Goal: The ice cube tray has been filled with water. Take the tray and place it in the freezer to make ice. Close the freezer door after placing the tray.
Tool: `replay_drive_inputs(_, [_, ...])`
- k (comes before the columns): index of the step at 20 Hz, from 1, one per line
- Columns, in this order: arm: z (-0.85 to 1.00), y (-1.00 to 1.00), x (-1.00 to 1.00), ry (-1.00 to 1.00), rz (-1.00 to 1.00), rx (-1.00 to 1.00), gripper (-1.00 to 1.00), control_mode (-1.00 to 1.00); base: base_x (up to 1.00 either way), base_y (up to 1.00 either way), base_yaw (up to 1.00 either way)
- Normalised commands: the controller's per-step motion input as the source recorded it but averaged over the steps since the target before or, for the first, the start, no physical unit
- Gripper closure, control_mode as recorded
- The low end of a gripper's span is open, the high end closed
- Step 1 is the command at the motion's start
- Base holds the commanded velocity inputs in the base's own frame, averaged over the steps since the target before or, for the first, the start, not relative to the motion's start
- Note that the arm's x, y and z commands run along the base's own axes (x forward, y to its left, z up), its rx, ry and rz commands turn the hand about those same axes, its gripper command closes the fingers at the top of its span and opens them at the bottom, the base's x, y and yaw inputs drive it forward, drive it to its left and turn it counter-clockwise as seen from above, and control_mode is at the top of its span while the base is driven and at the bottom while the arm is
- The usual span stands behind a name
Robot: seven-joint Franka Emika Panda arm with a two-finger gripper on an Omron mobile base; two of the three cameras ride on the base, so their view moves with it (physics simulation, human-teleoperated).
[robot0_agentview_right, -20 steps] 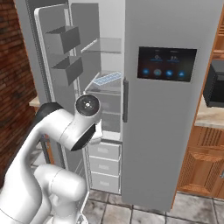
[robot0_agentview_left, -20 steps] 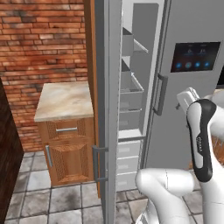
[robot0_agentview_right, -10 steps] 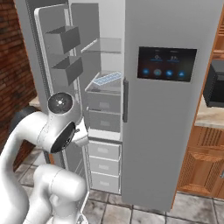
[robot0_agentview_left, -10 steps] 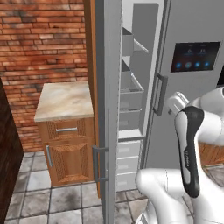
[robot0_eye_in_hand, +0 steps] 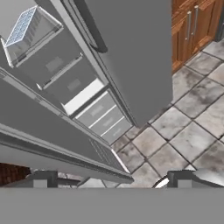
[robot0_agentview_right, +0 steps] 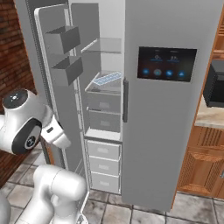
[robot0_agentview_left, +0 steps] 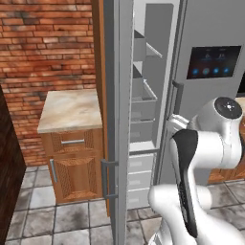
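Tray (robot0_agentview_right: 107, 78) resting on freezer (robot0_agentview_right: 105, 109) shelf, up and well ahead of tool (robot0_eye_in_hand: 111, 181). Tool empty, jaws spread wide, drawn back and swung low toward door (robot0_agentview_left: 118, 119) since a second ago. Placement done; door standing open, just beside tool. Closing push judged next.
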Motion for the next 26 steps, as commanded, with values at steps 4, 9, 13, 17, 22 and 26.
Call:
replay_drive_inputs(4, [-0.01,0.60,-0.11,0.04,0.10,-0.25,-1.00,-1.00,0.00,0.00,0.00])
replay_drive_inputs(9, [-0.05,0.61,-0.21,0.02,0.11,-0.26,-1.00,-1.00,0.00,0.00,0.00])
replay_drive_inputs(13, [-0.20,0.58,-0.23,0.00,0.11,-0.25,-1.00,-1.00,0.00,0.00,0.00])
replay_drive_inputs(17, [-0.12,0.57,-0.06,0.09,0.09,-0.21,-1.00,-1.00,0.00,0.00,0.00])
replay_drive_inputs(22, [-0.25,0.46,0.02,0.08,0.06,-0.16,-1.00,-1.00,0.00,0.00,0.00])
replay_drive_inputs(26, [-0.34,0.35,0.18,0.01,0.01,-0.12,-1.00,-1.00,0.00,0.00,0.00])
